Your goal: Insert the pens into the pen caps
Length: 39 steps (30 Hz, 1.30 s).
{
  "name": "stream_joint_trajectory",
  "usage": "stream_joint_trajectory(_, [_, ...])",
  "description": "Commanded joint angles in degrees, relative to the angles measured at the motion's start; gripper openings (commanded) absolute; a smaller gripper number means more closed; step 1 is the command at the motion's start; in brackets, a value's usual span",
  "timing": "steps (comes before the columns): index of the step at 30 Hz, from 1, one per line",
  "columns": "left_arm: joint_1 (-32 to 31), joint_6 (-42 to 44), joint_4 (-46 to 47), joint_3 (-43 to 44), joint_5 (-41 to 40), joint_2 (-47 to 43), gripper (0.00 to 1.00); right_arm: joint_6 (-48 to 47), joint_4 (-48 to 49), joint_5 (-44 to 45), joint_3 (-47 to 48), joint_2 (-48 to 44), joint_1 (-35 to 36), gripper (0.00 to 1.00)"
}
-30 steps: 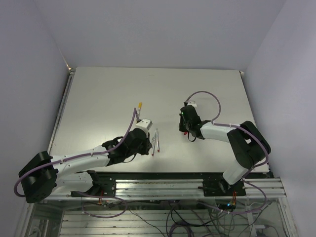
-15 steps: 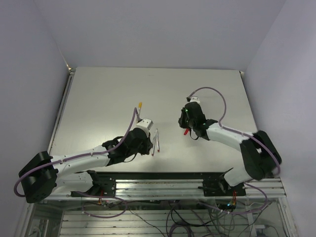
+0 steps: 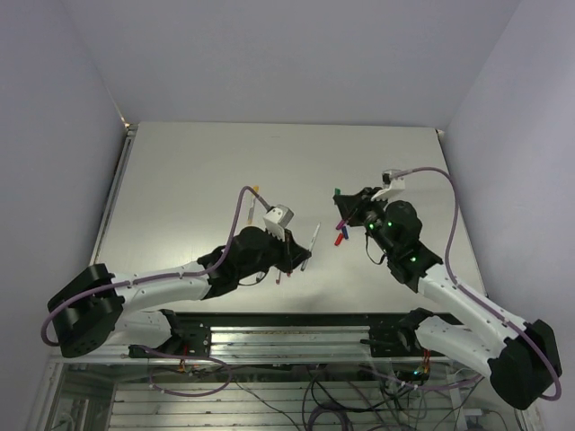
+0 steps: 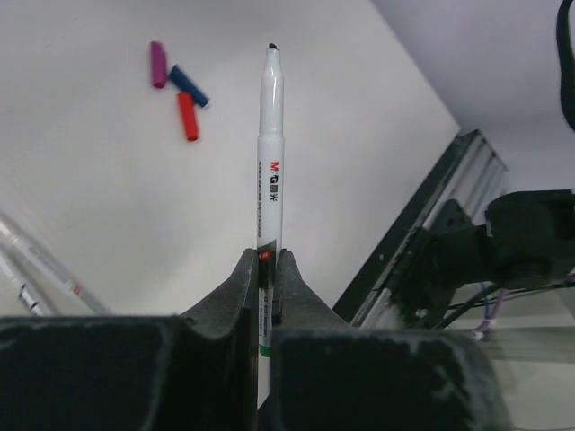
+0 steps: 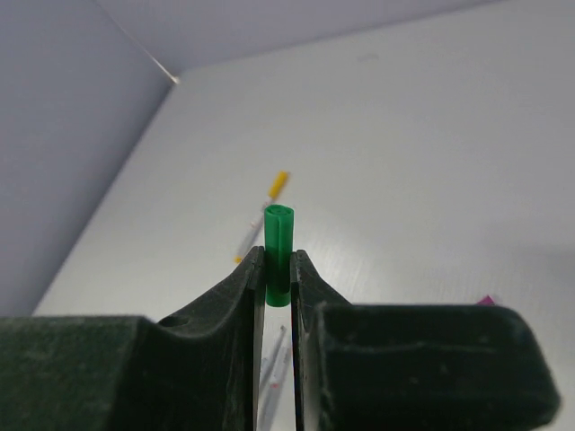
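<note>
Left wrist view showed the left gripper (image 4: 267, 269) clamped low on a pen (image 4: 269, 153) while the right gripper (image 5: 278, 269) pinched the green cap (image 5: 279, 247) — both aloft, apart — so a slight tilt could, I judged, make the tip miss and knock the cap loose.

The held pen (image 4: 270, 153) in the black left gripper (image 4: 267, 262) has a white barrel with small red and black print, a green band low down, and a dark tip, perhaps green. The green cap (image 5: 278, 247) sits in the black right gripper (image 5: 278, 269). On the pale grey table (image 4: 90, 197), to the right, lie a purple cap (image 4: 158, 65), a blue cap (image 4: 190, 85) and a red cap (image 4: 188, 117). Farther off on the left is a yellow-capped pen (image 5: 277, 188).
</note>
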Motion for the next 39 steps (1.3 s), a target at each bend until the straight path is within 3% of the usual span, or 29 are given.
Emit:
stream_joint_trajectory(1, [-0.55, -0.67, 12.58, 1.67, 5.06, 1.28, 0.07, 1.41, 8.49, -1.83, -2.47, -4.82, 0.00, 0.00])
stream_joint_trajectory(18, [-0.98, -1.26, 18.79, 2.23, 4.18, 2.18, 0.07, 8.67, 25.06, -7.65, -10.80, -6.85, 0.08, 0.00])
stream_joint_trajectory(39, [-0.98, -2.14, 20.42, 1.56, 2.56, 2.85, 0.07, 10.42, 28.40, -10.70, -13.22, -9.00, 0.07, 0.00])
